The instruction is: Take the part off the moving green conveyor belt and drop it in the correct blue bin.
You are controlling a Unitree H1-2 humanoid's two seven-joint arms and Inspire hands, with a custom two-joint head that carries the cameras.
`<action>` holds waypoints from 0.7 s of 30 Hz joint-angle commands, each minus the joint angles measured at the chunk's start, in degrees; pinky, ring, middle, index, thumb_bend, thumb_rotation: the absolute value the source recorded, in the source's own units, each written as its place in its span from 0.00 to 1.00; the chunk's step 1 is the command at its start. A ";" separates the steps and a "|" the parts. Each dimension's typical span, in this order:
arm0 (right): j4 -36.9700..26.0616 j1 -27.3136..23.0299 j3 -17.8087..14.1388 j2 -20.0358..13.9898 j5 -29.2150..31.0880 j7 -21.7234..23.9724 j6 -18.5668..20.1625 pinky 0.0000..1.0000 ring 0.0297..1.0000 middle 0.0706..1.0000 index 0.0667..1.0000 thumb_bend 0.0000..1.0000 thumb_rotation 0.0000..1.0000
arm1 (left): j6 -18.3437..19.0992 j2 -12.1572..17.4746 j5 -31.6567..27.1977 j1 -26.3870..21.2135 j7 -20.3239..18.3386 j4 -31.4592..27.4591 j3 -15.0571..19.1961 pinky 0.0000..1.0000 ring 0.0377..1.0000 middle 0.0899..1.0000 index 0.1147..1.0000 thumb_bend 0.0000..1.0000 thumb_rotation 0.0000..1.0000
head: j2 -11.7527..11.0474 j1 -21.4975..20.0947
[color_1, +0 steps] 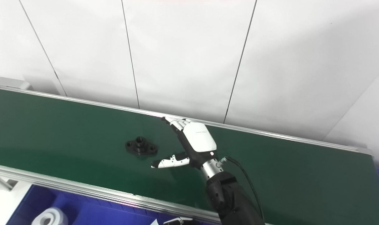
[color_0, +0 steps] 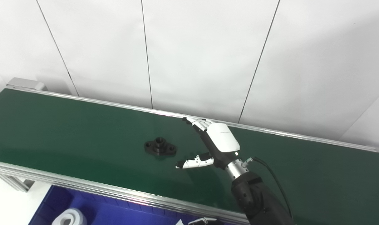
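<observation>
**Part on belt, right hand open just beside it**

Blue bin (color_0: 92, 212) sits nearest, under the belt's near rail at bottom left, with a white roll (color_0: 69, 217) lying in it. At the bottom edge, centre, a sliver of white and black fingertips shows, likely the left hand (color_0: 202, 221); too little is visible to tell if it's spread or closed.

Right hand (color_0: 214, 143) is over the green conveyor belt (color_0: 67, 125), arm entering from bottom right. Fingers (color_0: 197, 123) are stretched out toward the far rail, thumb (color_0: 194, 162) splayed out to the left. Spread wide, holding nothing.

Black part (color_0: 160, 147) lies flat on the belt, a flanged piece with a raised centre boss and holes in its lugs. It is left of the hand, just beside the thumb tip and slightly farther back than it, roughly facing the gap between thumb and fingers. No contact between hand and part.

Behind the belt: white panelled wall (color_0: 192, 56).
</observation>
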 commanded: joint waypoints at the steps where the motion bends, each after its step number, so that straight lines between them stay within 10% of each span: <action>1: -0.46 -3.27 0.62 1.73 -0.98 -1.94 0.98 0.86 0.84 0.82 0.88 0.88 0.79 | -1.33 -0.35 0.68 0.03 0.91 -0.88 -0.40 0.69 0.78 0.80 0.73 0.87 0.90 | 0.08 0.00; 21: 7.14 -6.49 5.80 3.49 -6.07 -5.71 3.69 0.80 0.79 0.77 0.84 0.89 0.71 | -1.33 -1.09 0.67 0.75 2.12 -2.05 -1.99 0.69 0.78 0.80 0.74 0.83 0.88 | 1.10 1.22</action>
